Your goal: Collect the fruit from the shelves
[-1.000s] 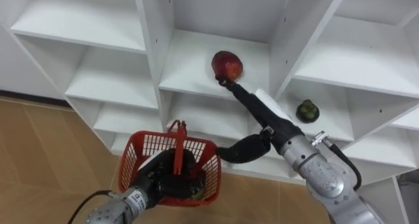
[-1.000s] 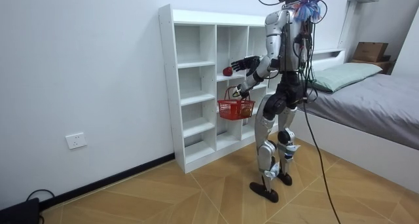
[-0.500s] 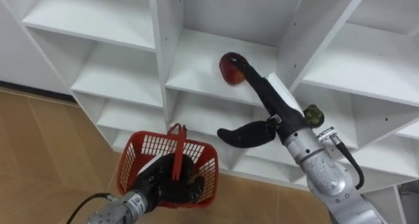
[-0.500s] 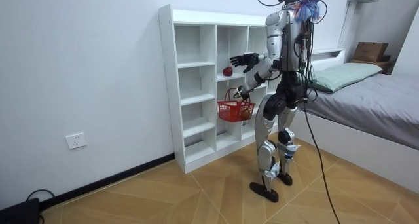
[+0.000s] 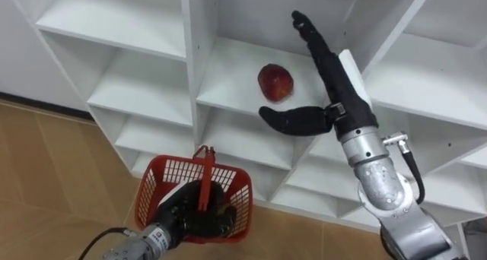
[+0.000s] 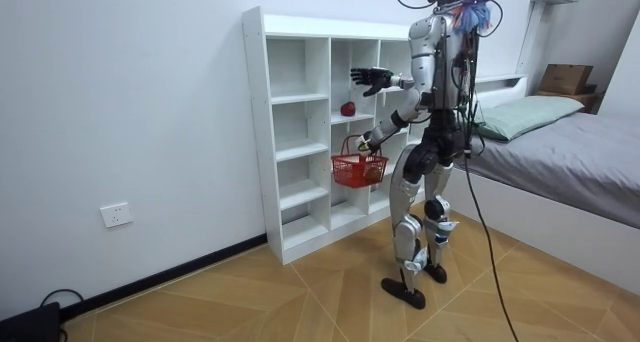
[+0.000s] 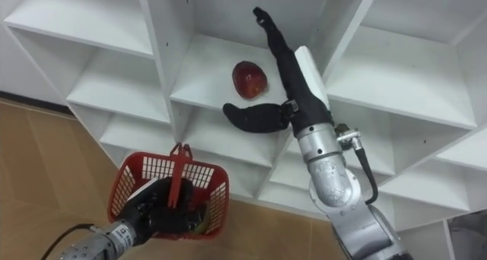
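- Right hand [image 5: 339,94] has lifted off the red fruit [image 5: 275,82] since the earlier frames. One second ago its fingertips touched the fruit. It is now raised above and behind the fruit and clear of it.
- Closet [image 5: 192,55]: white open shelving, with several columns of compartments set against the wall. In the room view the robot stands upright directly in front of it, facing the shelves, on a wooden floor [image 6: 300,292].
- Bed [image 6: 570,142]: at the room view's right, behind the robot.
- Basket [image 5: 162,178]: red plastic mesh with its handle upright. It hangs below the shelf that carries the fruit, in front of the lower compartments. Something dark lies inside, which cannot be identified.
- Right hand: reaches into the fruit's compartment. Its fingers are straight and held together, pointing towards the back panel. The thumb is spread wide and lies below the fruit, near the shelf's front edge. It holds nothing.
- Left hand [image 5: 185,217]: fingers are curled round the basket's handle and carry it.
- Red fruit: rests on the shelf just right of a white upright, between the right hand's fingers and thumb. It touches neither and is not yet in the basket.
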Controlling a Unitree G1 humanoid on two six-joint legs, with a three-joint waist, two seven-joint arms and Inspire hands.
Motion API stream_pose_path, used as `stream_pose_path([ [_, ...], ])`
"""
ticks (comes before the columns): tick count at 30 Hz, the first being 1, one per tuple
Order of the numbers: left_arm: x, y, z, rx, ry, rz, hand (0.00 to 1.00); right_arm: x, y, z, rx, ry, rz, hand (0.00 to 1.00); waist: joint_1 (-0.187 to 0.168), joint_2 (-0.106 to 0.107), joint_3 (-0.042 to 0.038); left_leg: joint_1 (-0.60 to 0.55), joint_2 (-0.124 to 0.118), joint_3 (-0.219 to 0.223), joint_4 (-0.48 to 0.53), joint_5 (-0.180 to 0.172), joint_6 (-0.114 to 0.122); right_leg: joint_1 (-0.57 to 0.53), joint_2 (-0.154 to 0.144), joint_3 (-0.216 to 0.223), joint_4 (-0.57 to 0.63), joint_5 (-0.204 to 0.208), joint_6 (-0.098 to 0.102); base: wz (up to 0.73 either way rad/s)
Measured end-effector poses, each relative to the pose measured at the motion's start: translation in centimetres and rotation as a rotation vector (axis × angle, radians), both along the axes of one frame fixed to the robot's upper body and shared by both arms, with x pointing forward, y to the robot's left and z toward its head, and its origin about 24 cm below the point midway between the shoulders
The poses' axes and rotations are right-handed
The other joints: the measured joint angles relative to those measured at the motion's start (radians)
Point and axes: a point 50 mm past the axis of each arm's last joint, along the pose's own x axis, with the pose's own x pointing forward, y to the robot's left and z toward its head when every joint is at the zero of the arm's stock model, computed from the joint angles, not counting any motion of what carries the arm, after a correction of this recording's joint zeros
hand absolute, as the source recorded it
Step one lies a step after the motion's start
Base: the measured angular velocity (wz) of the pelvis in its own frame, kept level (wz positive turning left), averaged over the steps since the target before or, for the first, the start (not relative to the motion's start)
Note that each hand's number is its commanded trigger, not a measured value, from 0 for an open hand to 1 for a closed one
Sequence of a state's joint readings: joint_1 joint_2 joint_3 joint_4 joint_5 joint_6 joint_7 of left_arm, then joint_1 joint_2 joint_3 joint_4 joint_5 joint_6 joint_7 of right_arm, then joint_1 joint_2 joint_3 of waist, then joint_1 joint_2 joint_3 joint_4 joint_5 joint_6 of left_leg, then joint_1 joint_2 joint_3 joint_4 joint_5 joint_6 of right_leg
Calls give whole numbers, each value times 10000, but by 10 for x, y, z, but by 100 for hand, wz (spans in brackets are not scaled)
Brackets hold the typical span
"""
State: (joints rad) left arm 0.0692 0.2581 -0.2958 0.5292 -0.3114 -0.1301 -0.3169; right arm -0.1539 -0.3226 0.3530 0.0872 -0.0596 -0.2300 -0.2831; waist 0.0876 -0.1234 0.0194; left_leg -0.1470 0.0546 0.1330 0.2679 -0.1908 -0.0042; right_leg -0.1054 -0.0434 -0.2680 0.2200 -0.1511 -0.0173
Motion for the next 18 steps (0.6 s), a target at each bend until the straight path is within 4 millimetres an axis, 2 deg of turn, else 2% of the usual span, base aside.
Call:
stream_pose_path([
  [8, 0, 4, -1, 30, 135, 231, 100, 23, -6, 6, 384, -29, -607, 0, 36, -14, 4, -34, -11, -66, 22, 20, -14, 47, -56, -333, -1, -3, 2, 9],
  [10, -2, 5, -3, 81, 304, 291, 100, 26, -8, 2, 391, 111, -849, 0, 48, 13, 24, -28, -21, -125, 20, 20, -14, 100, -61, -354, -3, -3, 2, 18],
  [14, -4, 2, -7, 4, 534, 350, 100, 33, -13, -9, 279, 483, -1446, 0, 89, 158, 123, -101, -124, -368, 28, 35, 13, 137, -109, -370, -10, -46, 72, 17],
  [18, -3, 1, -7, -17, 532, 350, 100, 35, -15, -12, 387, 562, -1857, 0, 63, 193, 122, -354, -160, -558, 61, 90, 22, -3, -110, -368, -3, -53, 85, 15],
])
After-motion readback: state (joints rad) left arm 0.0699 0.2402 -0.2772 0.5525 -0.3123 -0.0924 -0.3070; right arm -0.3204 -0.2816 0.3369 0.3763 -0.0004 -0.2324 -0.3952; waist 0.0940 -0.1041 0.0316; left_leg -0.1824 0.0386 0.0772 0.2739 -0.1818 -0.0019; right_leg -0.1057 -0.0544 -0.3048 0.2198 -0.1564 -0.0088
